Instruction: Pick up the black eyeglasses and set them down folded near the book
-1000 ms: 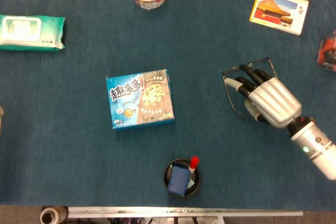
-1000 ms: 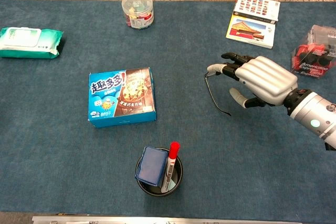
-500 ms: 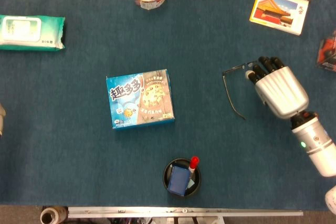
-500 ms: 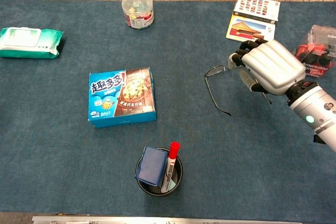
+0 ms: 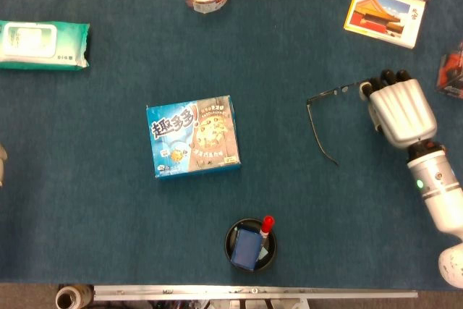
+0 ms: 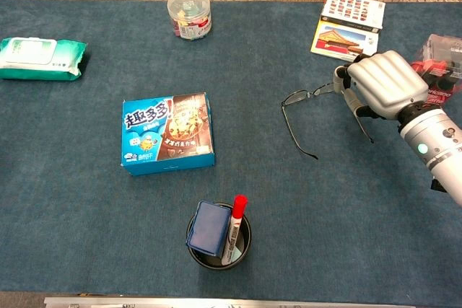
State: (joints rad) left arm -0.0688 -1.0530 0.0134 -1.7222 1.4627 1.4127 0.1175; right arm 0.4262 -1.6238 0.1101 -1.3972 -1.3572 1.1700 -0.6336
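On the blue table (image 6: 86,200), the largest piece in sight is the cookie box (image 6: 167,133) lying flat left of centre, with a green pack of wipes (image 6: 40,58) at the far left edge. A book (image 6: 348,28) with a picture of a palace on its cover lies at the far right, a second booklet overlapping its far side. A round plastic tub (image 6: 189,13) stands at the far edge, a dark cup (image 6: 220,234) holding a red-capped marker and a blue block sits near the front, and a red and black package (image 6: 433,70) shows at the right edge.

The right hand (image 6: 382,83) hangs over the right part of the table, knuckles up, its fingers curled down onto the right end of the black eyeglasses (image 6: 307,117). It appears to grip the frame there, though the fingertips are hidden beneath the palm, so the hold is a judgement. The glasses are open, one temple arm stretching toward the near side, the left end of the frame at or just above the cloth. They sit well nearer than the book. A bit of the left hand shows at the left edge of the head view.

The task looks to be at its start: the grasp seems made, but folding and placing by the book remain.
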